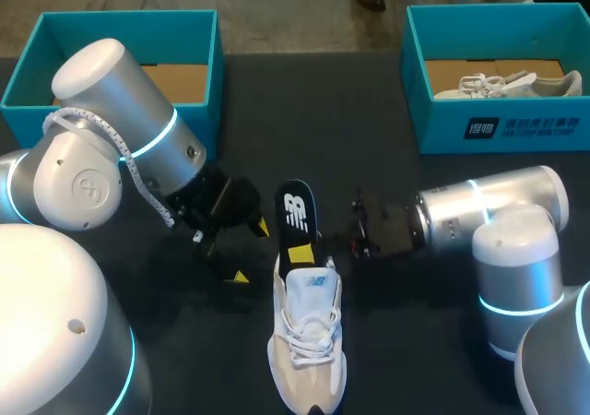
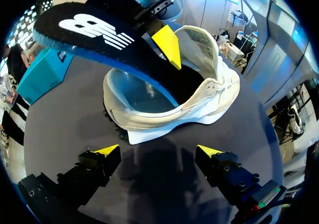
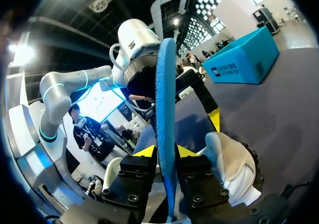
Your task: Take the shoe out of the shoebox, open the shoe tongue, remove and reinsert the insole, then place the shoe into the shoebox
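Observation:
A white shoe (image 1: pixel 309 350) lies on the dark table, heel toward the far side, also seen in the left wrist view (image 2: pixel 199 99) and the right wrist view (image 3: pixel 229 164). A black insole with a blue underside (image 1: pixel 296 210) (image 2: pixel 94 30) (image 3: pixel 165 94) sticks up out of its opening, one end still inside. My right gripper (image 1: pixel 304 247) (image 3: pixel 165 152) is shut on the insole, one yellow tip on each face. My left gripper (image 1: pixel 251 251) (image 2: pixel 157 152) stands open just left of the shoe's heel, holding nothing.
A teal shoebox (image 1: pixel 129 16) with a bare cardboard floor stands at the far left behind my left arm. A second teal box (image 1: pixel 442 120) at the far right holds another white shoe (image 1: pixel 502 85). Dark table surface lies between the boxes.

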`<control>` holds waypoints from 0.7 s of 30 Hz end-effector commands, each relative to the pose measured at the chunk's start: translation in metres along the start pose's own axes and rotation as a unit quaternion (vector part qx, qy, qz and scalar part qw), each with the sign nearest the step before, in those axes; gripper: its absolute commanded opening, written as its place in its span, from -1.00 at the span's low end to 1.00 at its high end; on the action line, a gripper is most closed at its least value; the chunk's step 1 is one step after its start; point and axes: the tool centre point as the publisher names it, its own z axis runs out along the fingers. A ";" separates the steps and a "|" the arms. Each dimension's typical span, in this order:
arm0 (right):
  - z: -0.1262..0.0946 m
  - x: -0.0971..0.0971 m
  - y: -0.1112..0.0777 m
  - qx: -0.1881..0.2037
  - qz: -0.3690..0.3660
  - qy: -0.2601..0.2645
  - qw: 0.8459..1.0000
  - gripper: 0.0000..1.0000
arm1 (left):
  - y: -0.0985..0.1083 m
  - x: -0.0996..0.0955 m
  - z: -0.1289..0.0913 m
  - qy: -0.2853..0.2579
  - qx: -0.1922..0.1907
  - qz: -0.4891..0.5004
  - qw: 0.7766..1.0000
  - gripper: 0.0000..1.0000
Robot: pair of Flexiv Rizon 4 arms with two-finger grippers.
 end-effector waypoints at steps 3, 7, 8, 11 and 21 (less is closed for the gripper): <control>0.004 -0.003 0.001 -0.006 0.000 -0.007 1.000 -1.00 | 0.000 0.000 0.001 0.000 -0.001 0.000 1.000 1.00; 0.005 -0.008 -0.004 -0.007 0.011 -0.005 1.000 -1.00 | 0.000 0.000 0.001 0.000 -0.001 0.000 1.000 1.00; 0.006 -0.008 -0.005 -0.006 0.013 -0.004 1.000 -1.00 | 0.000 0.000 0.001 0.000 -0.001 0.000 1.000 1.00; 0.006 -0.008 -0.010 -0.003 0.022 -0.002 1.000 -1.00 | 0.000 0.000 0.001 0.000 -0.001 0.000 1.000 1.00; 0.005 0.000 -0.027 0.012 0.040 0.004 0.999 -1.00 | 0.000 0.000 0.001 0.000 -0.001 0.000 1.000 1.00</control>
